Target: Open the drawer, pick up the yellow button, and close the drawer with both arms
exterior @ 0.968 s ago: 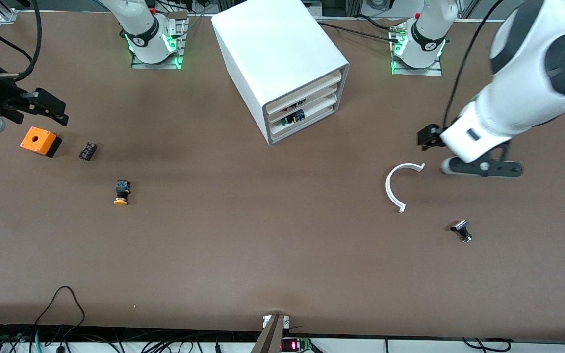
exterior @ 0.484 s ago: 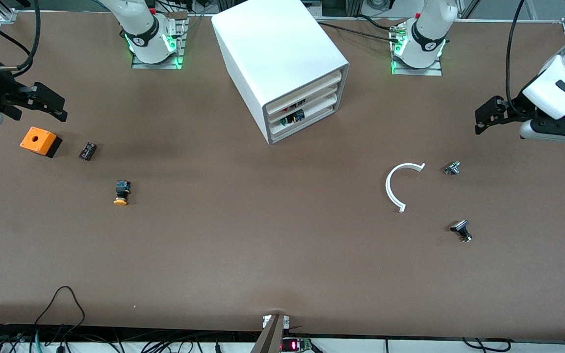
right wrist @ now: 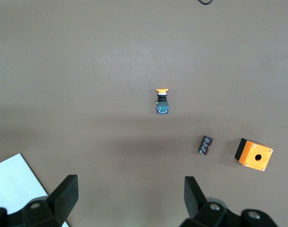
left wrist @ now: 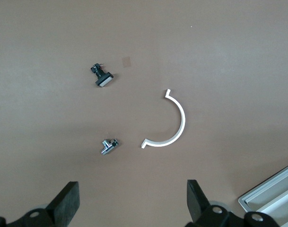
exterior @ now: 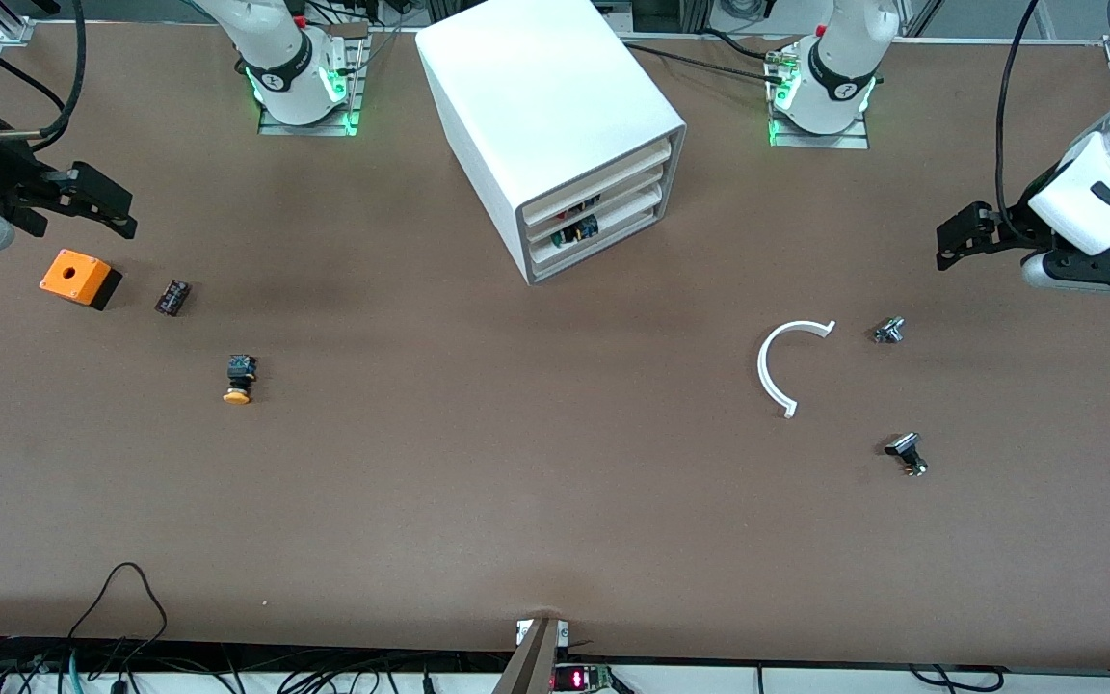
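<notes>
While both grippers' fingers (left wrist: 68,203) (right wrist: 67,196) gape, the drawer (exterior: 595,176) sits shut, contents hidden.

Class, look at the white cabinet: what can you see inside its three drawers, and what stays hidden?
Through the front gaps of the cabinet, small dark and coloured parts show in the two lower drawers. The top drawer is shut, so its contents are covered.

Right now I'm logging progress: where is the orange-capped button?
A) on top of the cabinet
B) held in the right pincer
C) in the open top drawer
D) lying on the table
D: the button lies on the bare table, apart from both open pincers.
</notes>
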`<state>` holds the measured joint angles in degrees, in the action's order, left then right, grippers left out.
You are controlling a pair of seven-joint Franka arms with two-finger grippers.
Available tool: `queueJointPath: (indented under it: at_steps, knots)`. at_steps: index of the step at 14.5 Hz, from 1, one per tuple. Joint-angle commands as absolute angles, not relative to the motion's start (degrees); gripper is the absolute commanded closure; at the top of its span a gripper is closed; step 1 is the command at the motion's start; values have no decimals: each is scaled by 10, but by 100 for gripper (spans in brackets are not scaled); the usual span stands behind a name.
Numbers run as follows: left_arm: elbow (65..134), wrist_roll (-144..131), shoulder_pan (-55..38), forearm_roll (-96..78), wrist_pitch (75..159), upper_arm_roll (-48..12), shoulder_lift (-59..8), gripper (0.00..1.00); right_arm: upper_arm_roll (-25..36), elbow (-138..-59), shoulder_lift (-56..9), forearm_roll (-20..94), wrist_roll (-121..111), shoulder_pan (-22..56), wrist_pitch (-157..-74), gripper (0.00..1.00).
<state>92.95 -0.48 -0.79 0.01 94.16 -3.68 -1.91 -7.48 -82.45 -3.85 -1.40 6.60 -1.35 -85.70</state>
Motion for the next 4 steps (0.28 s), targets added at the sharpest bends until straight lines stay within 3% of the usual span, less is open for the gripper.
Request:
queueJointPath:
  at_steps: [1, 4]
  knots:
    - [911, 2, -7, 1, 927, -36, -25, 0, -82, -832, -31, -13, 60, -27, -859, 1]
    - [911, 1, -7, 2, 917, -41, -25, 0, -83, -832, -30, -3, 69, -26, -855, 1]
